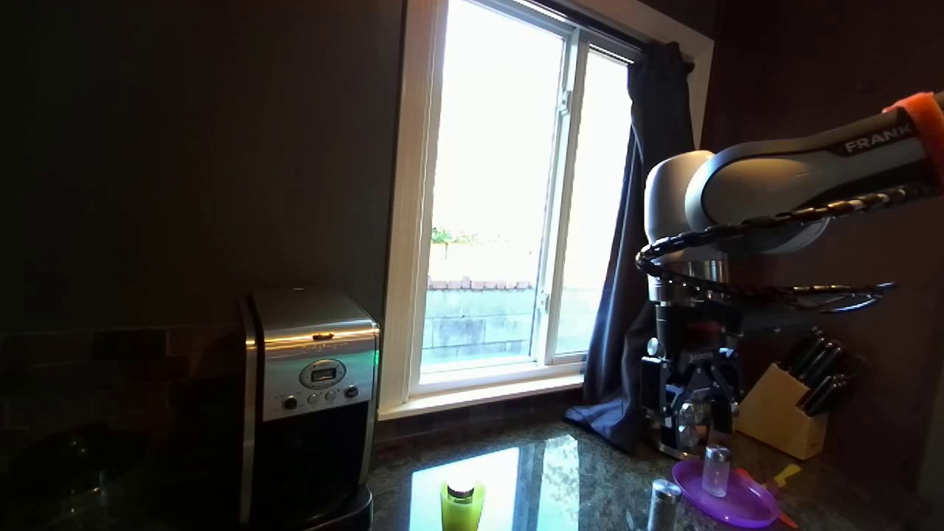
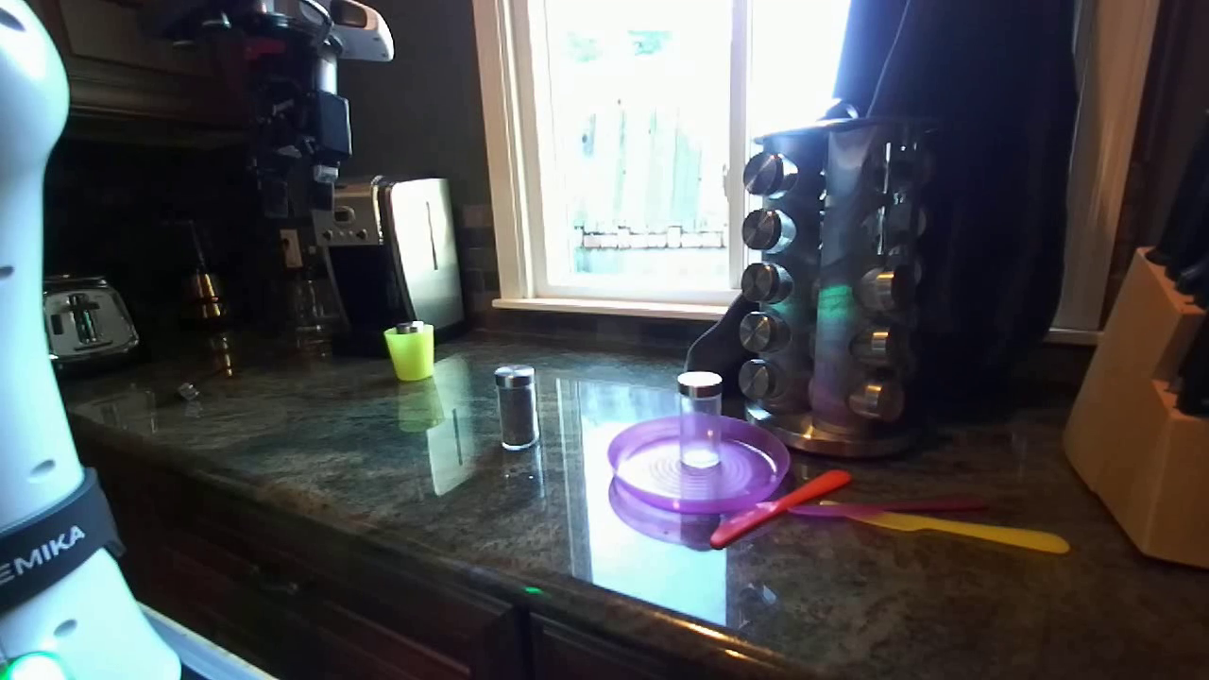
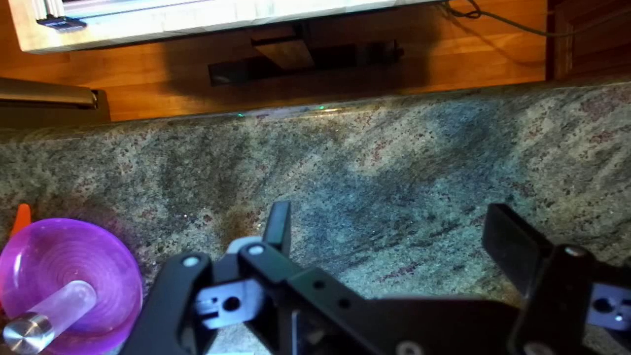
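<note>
My gripper (image 3: 387,227) is open with nothing between its fingers. It hangs high above the counter, and the gripper (image 2: 298,194) also shows at the upper left in an exterior view. In the wrist view a purple plate (image 3: 111,261) lies at the lower left, outside the fingers. A see-through jar (image 3: 69,303) with a silver lid stands upright on it. In an exterior view a dark-filled jar (image 2: 518,411) with a silver lid stands on the counter. A yellow-green cup (image 2: 409,359) holds something with a silver top, mostly hidden inside.
A spice rack (image 2: 831,312) stands behind the plate. A knife block (image 1: 785,413) is nearby. Red (image 2: 784,508) and yellow (image 2: 982,533) plastic knives lie beside the plate, with a purple one. A coffee maker (image 1: 317,354) and toaster (image 2: 90,316) stand along the counter. The counter's front edge (image 3: 320,112) shows.
</note>
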